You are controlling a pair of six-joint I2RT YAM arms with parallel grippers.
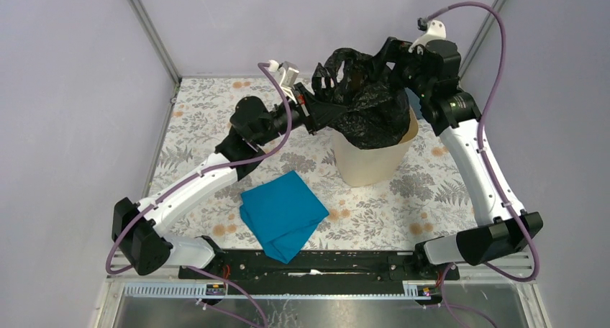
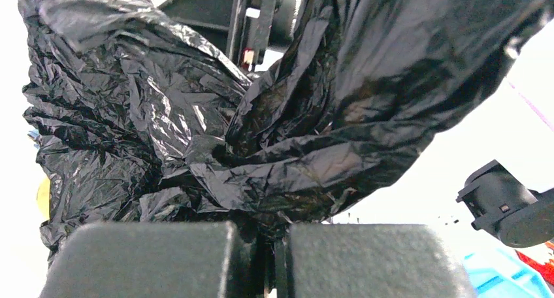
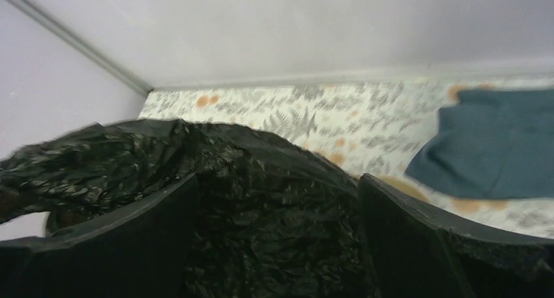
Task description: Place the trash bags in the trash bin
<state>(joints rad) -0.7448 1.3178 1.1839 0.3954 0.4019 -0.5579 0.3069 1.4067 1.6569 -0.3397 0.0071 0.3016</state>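
The shiny black trash bag [image 1: 367, 101] is draped over the mouth of the round cream-beige trash bin [image 1: 367, 162] and bulges above it. My left gripper [image 1: 311, 111] is at the bag's left edge, shut on a pinch of its film; the left wrist view shows the fingers [image 2: 277, 259] closed tight on crumpled film [image 2: 294, 115]. My right gripper [image 1: 392, 58] is at the bag's upper right. In the right wrist view its fingers [image 3: 277, 246] stand wide apart with the bag's bulk [image 3: 261, 200] between them.
A bright blue cloth [image 1: 282, 211] lies on the floral tablecloth [image 1: 201, 137] in front of the bin, towards the left. A grey-blue cloth [image 3: 496, 141] shows at the right of the right wrist view. Grey walls close in on the left, back and right.
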